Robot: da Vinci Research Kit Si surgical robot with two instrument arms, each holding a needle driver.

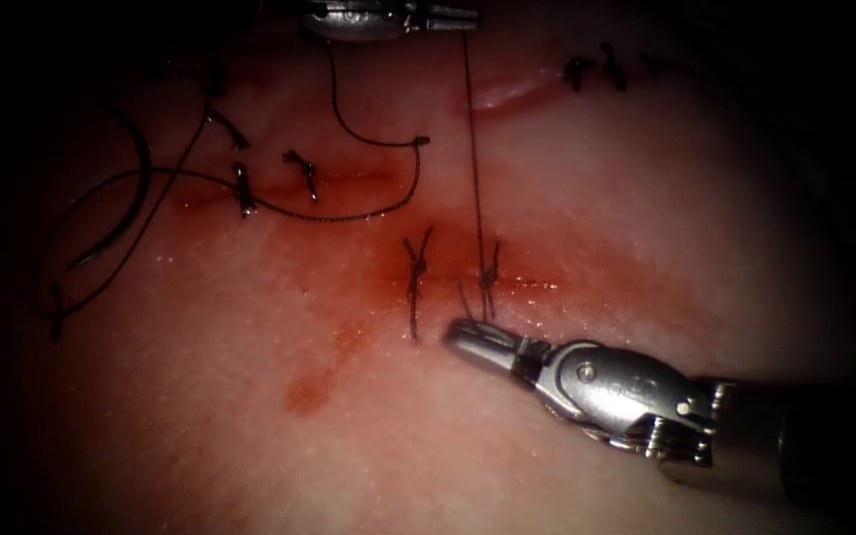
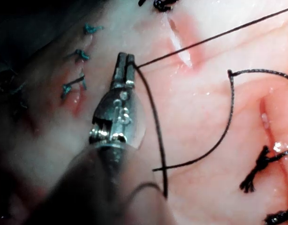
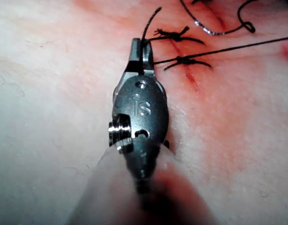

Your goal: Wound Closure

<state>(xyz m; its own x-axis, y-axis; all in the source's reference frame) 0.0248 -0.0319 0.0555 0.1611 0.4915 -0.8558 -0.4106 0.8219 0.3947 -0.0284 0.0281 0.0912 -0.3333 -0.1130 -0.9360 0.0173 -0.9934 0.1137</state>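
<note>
Far left, off the cut (image 1: 329,188): curved needle (image 1: 126,198) lying free on the tissue (image 1: 200,446), dark and thin; top, left tool (image 1: 448,17) pinching the thread (image 1: 475,149), strand taut past the knot down to the right tool; right tool (image 1: 463,332) clamping the same thread near its free end; best kept evenly tensioned, opposed; glistening wet tissue, braided black thread.

Dim endoscope view with dark edges; glare glints on the tissue (image 1: 250,436).

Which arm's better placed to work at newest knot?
Right: right tool grips the thread beside the knot; left tool holds it taut far above. Needle lies loose, far left.
</note>
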